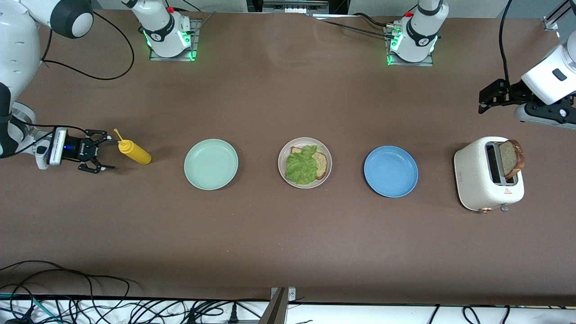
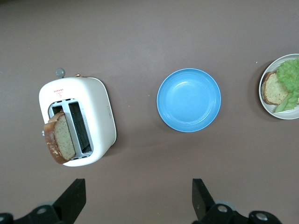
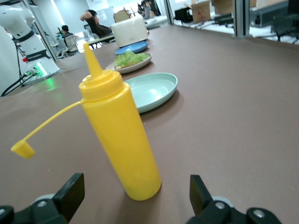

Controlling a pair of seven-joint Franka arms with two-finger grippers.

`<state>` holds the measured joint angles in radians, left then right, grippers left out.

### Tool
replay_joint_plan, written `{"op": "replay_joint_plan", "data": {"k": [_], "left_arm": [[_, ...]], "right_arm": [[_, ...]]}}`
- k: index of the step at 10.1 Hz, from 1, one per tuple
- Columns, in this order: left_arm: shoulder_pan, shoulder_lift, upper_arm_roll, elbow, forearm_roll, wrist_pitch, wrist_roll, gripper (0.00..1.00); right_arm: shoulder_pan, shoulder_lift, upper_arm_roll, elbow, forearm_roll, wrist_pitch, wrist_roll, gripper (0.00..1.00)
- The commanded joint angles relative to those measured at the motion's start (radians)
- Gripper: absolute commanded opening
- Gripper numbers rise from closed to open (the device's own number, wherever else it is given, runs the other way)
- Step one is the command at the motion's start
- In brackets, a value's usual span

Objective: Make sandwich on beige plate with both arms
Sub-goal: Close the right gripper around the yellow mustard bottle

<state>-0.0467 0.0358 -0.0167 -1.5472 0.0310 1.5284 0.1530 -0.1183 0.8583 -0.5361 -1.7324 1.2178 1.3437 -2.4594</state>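
The beige plate [image 1: 326, 153] [image 2: 270, 108] sits mid-table and carries a bread slice [image 1: 320, 162] [image 2: 273, 88] with a ruffled lettuce leaf [image 1: 302, 167] [image 2: 290, 77] lying over it. A second bread slice [image 1: 513, 158] [image 2: 58, 140] stands up out of a slot of the white toaster [image 1: 483, 180] [image 2: 88, 98] at the left arm's end. My left gripper [image 1: 482, 101] [image 2: 138, 200] hangs open and empty over bare table beside the toaster. Low at the right arm's end, my right gripper [image 1: 102, 153] [image 3: 135, 193] is open, with the upright yellow squeeze bottle [image 1: 134, 152] [image 3: 119, 135] just ahead of its fingertips.
A mint-green plate [image 1: 211, 164] [image 3: 152, 91] lies between the bottle and the beige plate. A blue plate [image 1: 390, 171] [image 2: 188, 99] lies between the beige plate and the toaster. The bottle's cap dangles on its strap [image 3: 44, 128]. Cables run along the table edge nearest the front camera.
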Motion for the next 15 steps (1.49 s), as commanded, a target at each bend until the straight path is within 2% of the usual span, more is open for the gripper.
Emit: {"op": "replay_joint_plan", "data": {"k": [1,4,6,12,13,15], "left_arm": [[-0.013,0.003,0.0,0.013,0.023,-0.016,0.014,1.0],[-0.013,0.004,0.0,0.013,0.023,-0.016,0.014,1.0],[-0.013,0.004,0.0,0.013,0.023,-0.014,0.014,1.0],[-0.015,0.009,0.0,0.015,0.023,-0.016,0.014,1.0],[-0.015,0.009,0.0,0.015,0.023,-0.014,0.014,1.0],[-0.015,0.009,0.0,0.015,0.023,-0.016,0.014,1.0]], "right_arm": [[-0.04,0.044,0.038,0.028,0.019,-0.046,-0.065,1.0],[-0.04,0.051,0.061,0.027,0.015,-0.058,-0.087,0.98],[-0.038,0.068,0.067,0.021,0.011,-0.125,-0.092,0.98],[-0.017,0.074,0.09,0.02,0.017,-0.101,-0.098,0.98],[-0.014,0.074,0.09,0.024,0.019,-0.089,-0.101,0.85],[0.012,0.074,0.09,0.028,0.055,-0.081,-0.115,0.31]]}}
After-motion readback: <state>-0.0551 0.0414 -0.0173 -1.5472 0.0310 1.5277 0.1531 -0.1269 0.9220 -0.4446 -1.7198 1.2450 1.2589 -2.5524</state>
